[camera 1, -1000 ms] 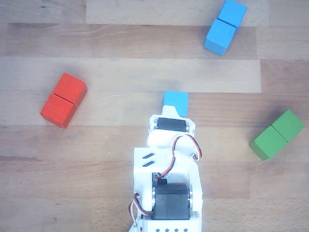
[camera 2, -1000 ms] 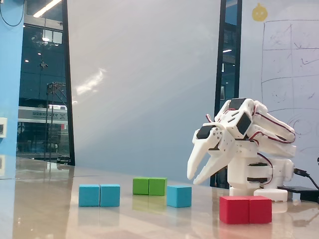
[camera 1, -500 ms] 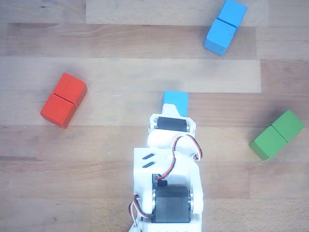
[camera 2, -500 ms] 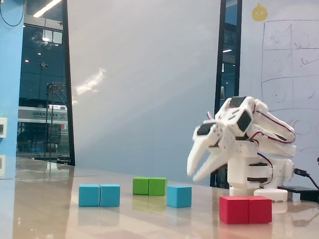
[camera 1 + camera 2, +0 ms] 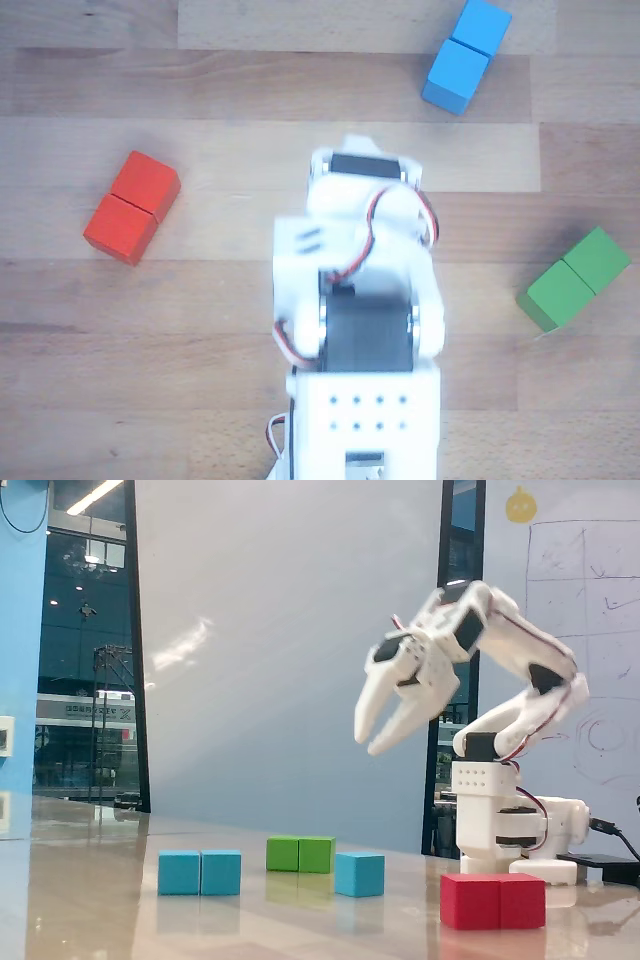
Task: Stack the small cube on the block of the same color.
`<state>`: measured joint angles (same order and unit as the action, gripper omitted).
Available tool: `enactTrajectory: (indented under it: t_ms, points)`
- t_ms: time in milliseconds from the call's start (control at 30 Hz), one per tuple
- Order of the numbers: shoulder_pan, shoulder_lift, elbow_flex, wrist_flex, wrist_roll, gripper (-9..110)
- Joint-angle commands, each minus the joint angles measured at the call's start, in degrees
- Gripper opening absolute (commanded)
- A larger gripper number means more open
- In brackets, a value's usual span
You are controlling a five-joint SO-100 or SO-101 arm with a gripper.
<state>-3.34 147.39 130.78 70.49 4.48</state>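
White arm [image 5: 362, 320] centre, blue block [image 5: 466, 55] above, red block [image 5: 132, 207] left, green block [image 5: 574, 279] right

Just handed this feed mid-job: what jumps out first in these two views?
The white arm dominates: in the fixed view its gripper hangs open and empty, high above the table. Below it lie the block at the left, a green block behind, the small cube in the middle and a red block nearest the camera. Nothing is stacked yet.
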Motion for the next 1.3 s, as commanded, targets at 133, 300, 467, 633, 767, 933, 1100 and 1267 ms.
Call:
enactTrajectory:
  t_ms: [133,300,467,633,767,933,1100,1267]
  points:
    - [0.00,-23.12,-14.33,7.29,0.09,5]
    - [0.18,-27.33,-12.39,6.06,0.35,5]
    - [0.26,-27.77,-7.73,-0.70,0.09,5]
    - [0.26,-27.60,-3.96,-3.96,-0.18,5]
    - [0.26,-27.86,-3.43,-3.43,-6.06,10]
    - [0.88,-27.77,-2.81,-3.34,-11.34,22]
    - [3.69,-28.65,-1.49,-3.78,-11.87,26]
    - [3.78,-28.56,4.66,-4.31,-12.04,26]
